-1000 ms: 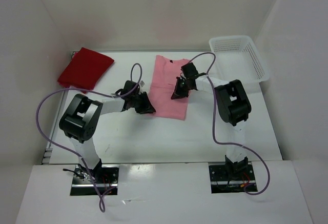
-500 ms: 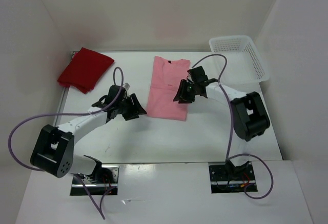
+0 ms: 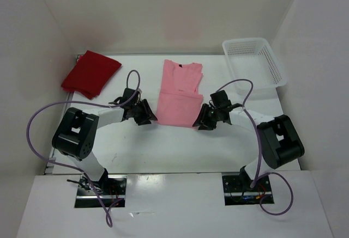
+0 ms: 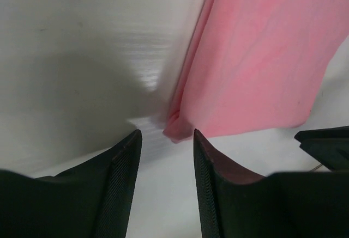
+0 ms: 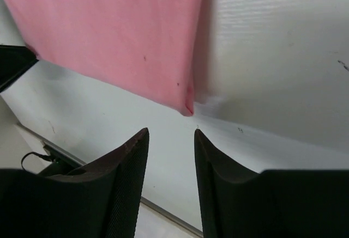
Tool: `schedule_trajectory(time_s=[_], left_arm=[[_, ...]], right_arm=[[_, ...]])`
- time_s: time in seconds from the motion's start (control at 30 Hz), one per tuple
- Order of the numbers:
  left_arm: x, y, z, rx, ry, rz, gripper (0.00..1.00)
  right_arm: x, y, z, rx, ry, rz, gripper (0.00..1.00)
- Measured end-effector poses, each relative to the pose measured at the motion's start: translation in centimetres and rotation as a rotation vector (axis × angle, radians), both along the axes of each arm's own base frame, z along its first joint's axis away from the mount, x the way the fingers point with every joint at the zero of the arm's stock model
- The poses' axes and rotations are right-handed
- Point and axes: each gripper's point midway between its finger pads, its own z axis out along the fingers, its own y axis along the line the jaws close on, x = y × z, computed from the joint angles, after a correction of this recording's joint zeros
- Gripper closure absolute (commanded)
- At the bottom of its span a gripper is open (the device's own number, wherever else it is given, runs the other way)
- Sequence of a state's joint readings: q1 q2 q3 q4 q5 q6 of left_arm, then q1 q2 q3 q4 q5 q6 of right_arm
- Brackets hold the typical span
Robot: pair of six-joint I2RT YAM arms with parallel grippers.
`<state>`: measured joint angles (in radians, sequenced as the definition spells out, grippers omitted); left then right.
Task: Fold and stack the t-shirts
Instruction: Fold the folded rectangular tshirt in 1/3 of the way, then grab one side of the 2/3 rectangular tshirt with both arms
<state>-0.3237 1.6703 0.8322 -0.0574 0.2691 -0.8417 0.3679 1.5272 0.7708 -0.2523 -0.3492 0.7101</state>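
Observation:
A light pink t-shirt (image 3: 179,93) lies folded lengthwise in the middle of the table, collar at the far end. Its near left corner (image 4: 175,129) sits just ahead of my left gripper (image 3: 147,114), which is open with nothing between the jaws. Its near right corner (image 5: 187,107) lies just ahead of my right gripper (image 3: 204,122), also open and empty. A dark red t-shirt (image 3: 90,73) lies folded at the far left of the table. The bright magenta one is out of view.
A white mesh basket (image 3: 254,62) stands at the far right corner of the table. White walls close in the left, back and right sides. Purple cables loop above both arms.
Both grippers have opened, and the right one has drawn back toward the near side, from over the pink shirt to its near right corner. The shirt now lies straighter and flat.

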Motion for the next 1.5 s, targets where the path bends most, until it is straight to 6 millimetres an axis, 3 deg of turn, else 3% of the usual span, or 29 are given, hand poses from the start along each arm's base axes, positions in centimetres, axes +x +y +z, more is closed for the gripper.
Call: schedule_trajectory(time_s=[0.2,0.4,0.57,0.63,0.67,0.8,0.87,1.0,1.1,1.23,1.4,1.5], left_arm=[[0.5,-0.3,0.2,-0.017,-0.021,-0.006,0.46],[0.7,-0.7,-0.2,-0.028,-0.014,-0.014,0.59],[1.0,-0.9,-0.5,-0.037,-0.015,-0.018,0.69],[1.0,-0.9,-0.5,-0.039,-0.014,-0.02,0.74],[1.0,-0.9,-0.6,-0.038,-0.013,-0.02,0.76],[0.9,-0.9,-0.8,-0.038,-0.006,-0.022,0.9],[0.8,-0.9,-0.8,-0.039,-0.006,-0.024,0.97],[0.5,-0.8,-0.8,-0.035,-0.003,-0.032,1.0],[-1.5,-0.2,-0.6,-0.022,0.011,-0.05,1.0],[-6.4,0.9,0.5,-0.023,0.058,-0.084,1.0],[-11.5,1.4,4.3,-0.09,0.049,-0.107,1.0],[-13.4,1.5,6.7,-0.12,0.028,-0.111,1.0]], right_arm=[[0.1,0.1,-0.4,0.019,0.001,-0.027,0.52],[0.5,-0.2,-1.4,-0.002,0.01,-0.064,0.53],[0.2,-0.3,-2.5,-0.01,0.042,-0.081,0.66],[0.5,-0.3,-2.6,-0.008,0.038,-0.086,0.74],[0.6,-0.3,-2.7,-0.009,0.036,-0.088,0.83],[0.7,-0.1,-3.1,-0.001,0.04,-0.086,0.98],[0.8,0.0,-3.1,0.001,0.042,-0.085,0.99],[0.7,-0.2,-2.9,-0.006,0.041,-0.089,0.99],[0.0,-0.6,-2.3,-0.011,0.034,-0.094,0.99],[-3.3,-1.0,-0.5,-0.002,0.032,-0.091,0.99],[-8.2,1.1,4.0,0.102,0.011,-0.022,0.99],[-9.8,1.1,5.8,0.138,0.016,-0.019,0.99]])
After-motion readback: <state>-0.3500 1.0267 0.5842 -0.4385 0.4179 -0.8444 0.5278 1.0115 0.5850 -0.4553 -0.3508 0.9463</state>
